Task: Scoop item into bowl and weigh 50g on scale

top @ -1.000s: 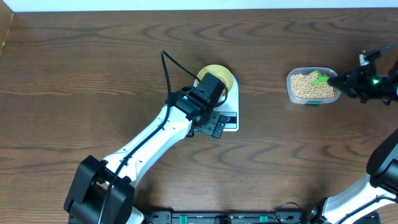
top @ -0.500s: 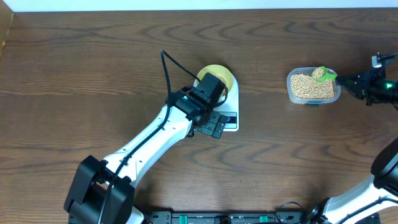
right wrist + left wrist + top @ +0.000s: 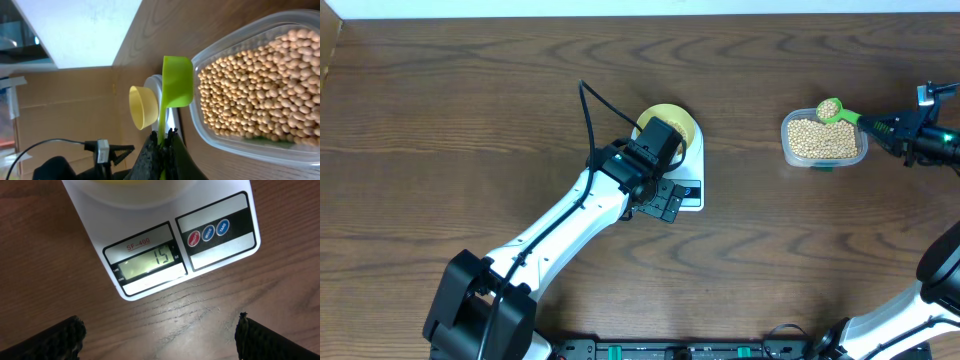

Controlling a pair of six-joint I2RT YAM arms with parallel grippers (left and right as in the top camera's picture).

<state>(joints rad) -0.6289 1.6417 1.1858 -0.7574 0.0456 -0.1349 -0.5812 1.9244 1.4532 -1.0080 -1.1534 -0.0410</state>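
**A:** Though hung right over the near end of the scale (image 3: 687, 193), holding nothing: left claw (image 3: 160, 344), fingers (image 3: 55, 340) spread wide.

**B:** Agreed. Shows "15" on the display (image 3: 147, 262) below, with one red and two blue buttons (image 3: 208, 232) beside it.

**A:** And farther back on the same scale?

**B:** Carries the bowl (image 3: 682, 118), pale yellow, on the platform. Half hidden under the left arm (image 3: 570, 215) from overhead.

**A:** Any of the beans (image 3: 820, 142) in it?

**B:** Cannot tell. Plenty lying well off to the right, though, filling the clear tub (image 3: 786, 140) on the tabletop (image 3: 470, 100).

**A:** And at the tub's far rim?

**B:** Holds a green scoop (image 3: 829, 109) over it, heaped with more beans. Clamped tight on the scoop's handle: right claw (image 3: 161, 137), out at the far right edge.
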